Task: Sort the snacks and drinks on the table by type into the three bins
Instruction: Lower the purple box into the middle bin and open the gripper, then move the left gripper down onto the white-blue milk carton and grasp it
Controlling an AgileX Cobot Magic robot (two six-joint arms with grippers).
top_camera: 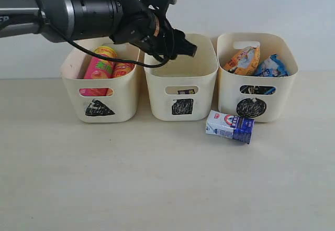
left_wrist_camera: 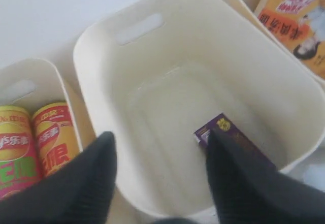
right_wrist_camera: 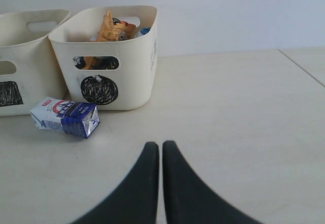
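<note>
My left gripper (top_camera: 183, 46) (left_wrist_camera: 161, 138) hangs open above the square-marked middle bin (top_camera: 180, 96) (left_wrist_camera: 101, 46), nothing between its fingers. The dark purple carton (left_wrist_camera: 223, 128) lies on that bin's floor, partly hidden by one finger. The yellow and pink chip tubes (top_camera: 100, 68) (left_wrist_camera: 30, 142) stand in the triangle bin (top_camera: 99, 102). The orange packet (top_camera: 242, 59) (right_wrist_camera: 107, 27) and blue packet (top_camera: 271, 66) sit in the circle bin (top_camera: 254, 102) (right_wrist_camera: 109, 82). The white-blue carton (top_camera: 229, 126) (right_wrist_camera: 65, 117) lies on its side on the table (top_camera: 157, 178) before that bin. My right gripper (right_wrist_camera: 160, 148) is shut, well above the table, out of the exterior view.
The three bins stand in a row against a pale wall (top_camera: 293, 11). A seam in the table (right_wrist_camera: 302, 66) runs at the far side of the right wrist view.
</note>
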